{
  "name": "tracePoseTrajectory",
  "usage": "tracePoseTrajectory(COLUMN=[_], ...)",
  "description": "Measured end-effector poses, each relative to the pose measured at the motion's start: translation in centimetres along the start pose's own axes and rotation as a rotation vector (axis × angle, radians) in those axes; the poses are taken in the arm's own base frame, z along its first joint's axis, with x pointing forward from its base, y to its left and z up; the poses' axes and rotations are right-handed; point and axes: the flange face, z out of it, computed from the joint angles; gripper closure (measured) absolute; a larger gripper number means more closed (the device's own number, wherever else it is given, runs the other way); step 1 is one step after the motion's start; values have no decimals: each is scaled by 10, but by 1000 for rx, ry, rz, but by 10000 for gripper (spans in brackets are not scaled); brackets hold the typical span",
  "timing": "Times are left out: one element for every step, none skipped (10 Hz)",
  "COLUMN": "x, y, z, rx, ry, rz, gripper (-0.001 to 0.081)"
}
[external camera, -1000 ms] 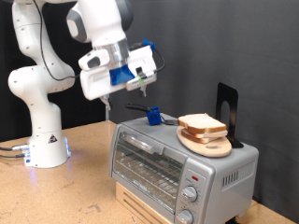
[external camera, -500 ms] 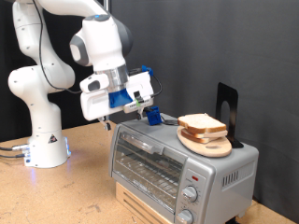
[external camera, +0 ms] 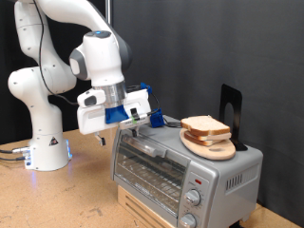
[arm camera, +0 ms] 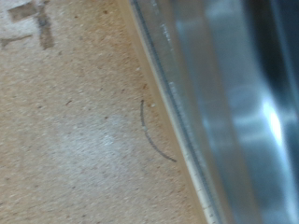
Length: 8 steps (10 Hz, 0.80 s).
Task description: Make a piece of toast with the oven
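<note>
The gripper's (external camera: 139,124) fingertips are visible and spread wide apart. The oven's lower right corner runs past the exterior view's bottom. The wrist view is blurred: only the tabletop and the oven's metal edge (arm camera: 234,103) show, fingers unseen.

A brown wooden table (external camera: 57,199) carries the white robot base (external camera: 47,152) and the oven (external camera: 185,171).

Probably a lab: black backdrop (external camera: 256,47), bare wooden bench (external camera: 57,195).
</note>
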Motion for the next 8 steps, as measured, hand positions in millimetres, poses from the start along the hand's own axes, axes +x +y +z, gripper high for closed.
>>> tracePoseTrajectory(x=[8,18,29,39,48,55,62,65], y=[4,9,15,22,29,36,44,53], z=[-2,-3,-2,-1,1,3,7,16], rx=[-7,-16,-28,-37,-44,-57,-74,-99], ry=[22,47,71,92,106,114,119,118], rz=[-2,-1,0,5,13,22,30,33], gripper=[-2,-2,-2,-2,-2,-2,-2,-2])
